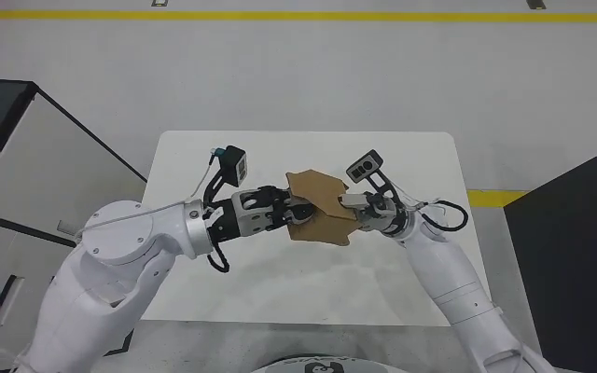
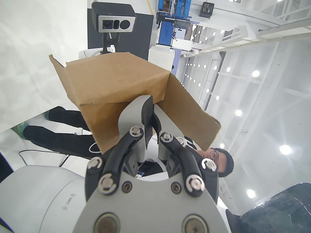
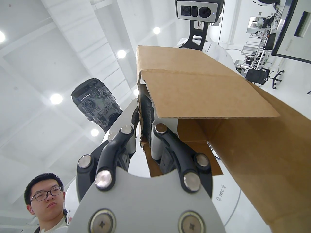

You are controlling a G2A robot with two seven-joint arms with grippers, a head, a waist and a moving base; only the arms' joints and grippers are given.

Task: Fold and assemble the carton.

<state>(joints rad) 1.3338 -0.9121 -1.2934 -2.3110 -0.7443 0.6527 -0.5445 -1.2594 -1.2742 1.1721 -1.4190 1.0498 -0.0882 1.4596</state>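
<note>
A brown cardboard carton (image 1: 320, 207), partly opened with flaps sticking out, hangs above the middle of the white table (image 1: 308, 280), held between both arms. My left gripper (image 1: 291, 209) is shut at the carton's left edge; in the left wrist view the carton (image 2: 116, 83) rises past the left gripper (image 2: 153, 116), whose fingers are closed with no panel between them. My right gripper (image 1: 347, 201) is shut on the carton's right side; in the right wrist view the right gripper (image 3: 143, 117) clamps a flap edge of the carton (image 3: 206, 93).
The table has bare surface in front of and behind the carton. A black-framed stand (image 1: 37, 168) sits left of the table and a dark cabinet (image 1: 555, 270) to its right. A yellow floor line (image 1: 298, 15) runs at the far side.
</note>
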